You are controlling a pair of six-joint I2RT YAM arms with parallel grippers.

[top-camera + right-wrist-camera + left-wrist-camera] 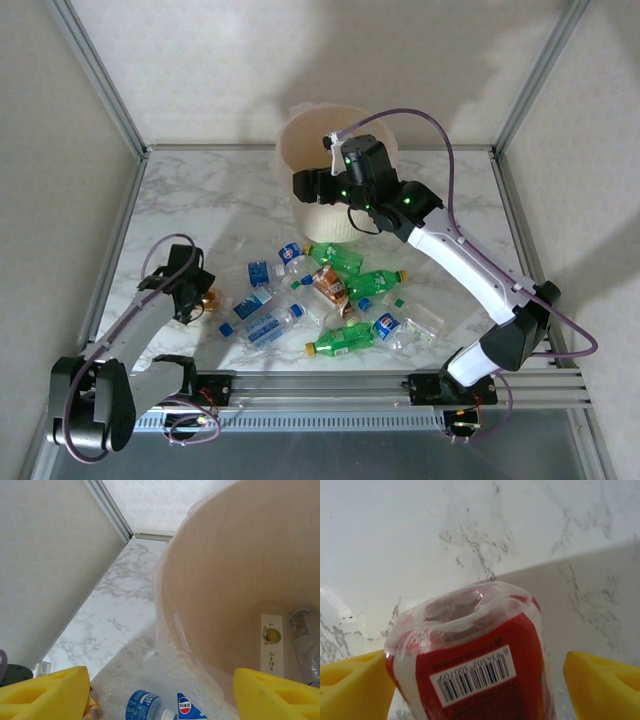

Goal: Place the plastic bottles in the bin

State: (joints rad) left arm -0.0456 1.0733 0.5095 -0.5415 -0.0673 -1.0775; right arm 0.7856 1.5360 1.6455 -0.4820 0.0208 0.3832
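bottles lie mostly in a loose heap on the marble table, between the arm bases and the bin, which stands at the far middle. looking down into the bin i can make out one clear bottle at the bottom, so i judge the job is barely begun. one red-labelled bottle lies by itself to the left of the heap, and that is why i have the left arm on it: it can be taken without disturbing the others. the left gripper straddles it. one yellow finger is touching the label's side while the other finger stands off with a clear gap, so the jaws are apart and nothing is clamped yet. i'd want both pads on before lifting, since the crushed plastic will likely give and slip. the right gripper hangs at the bin's near rim, beside the thin liner, with its fingers wide apart and nothing between them. it sits where a drop would be made, and i'd send it to the heap next.
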